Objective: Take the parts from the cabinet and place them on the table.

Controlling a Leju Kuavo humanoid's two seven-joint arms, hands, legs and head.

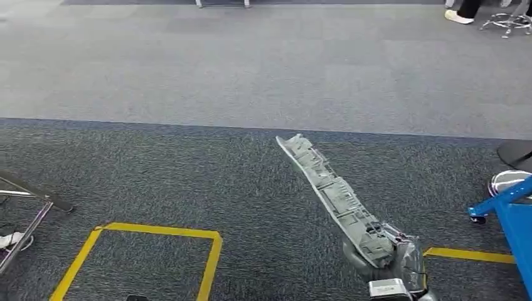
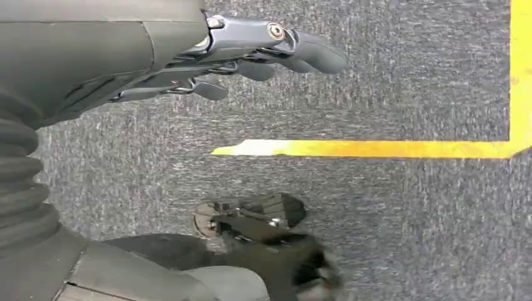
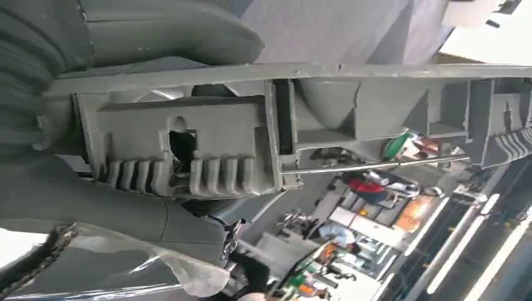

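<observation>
**A:** Where is the part?

**B:** In the head view the right hand (image 1: 384, 256), at about five o'clock in the frame, grips the near end of a long grey ribbed moulded-plastic trim part (image 1: 332, 195). The part slants up and away toward eleven o'clock over dark speckled carpet (image 1: 188, 182), its far end free in the air just short of the paler grey carpet (image 1: 251, 63) beyond.

**A:** What does the wrist camera add?

**B:** The right wrist view shows the part's (image 3: 263, 125) inner face up close: ribs, clips, a rectangular cut-out, a thin metal rod along one edge. The hand's (image 3: 157, 213) grey thumb and palm are wrapped round it, with a scrap of clear plastic film (image 3: 157, 263) beside the wrist. The individual fingers are hidden behind the part.

**A:** And the left hand?

**B:** The left wrist view has it (image 2: 251, 53) hanging over the dark carpet, holding nothing, fingers (image 2: 313, 53) extended and slightly apart. Below it runs a yellow floor-tape line (image 2: 389, 148) turning a corner.

**A:** Anything else?

**B:** The head view shows a yellow taped square (image 1: 144, 257) at seven o'clock, a blue metal frame (image 1: 511, 213) at four o'clock, a metal stand leg (image 1: 31, 194) at eight o'clock, and a person's white shoe (image 1: 459, 17) beside a chair base (image 1: 508, 22) at one o'clock.
</observation>
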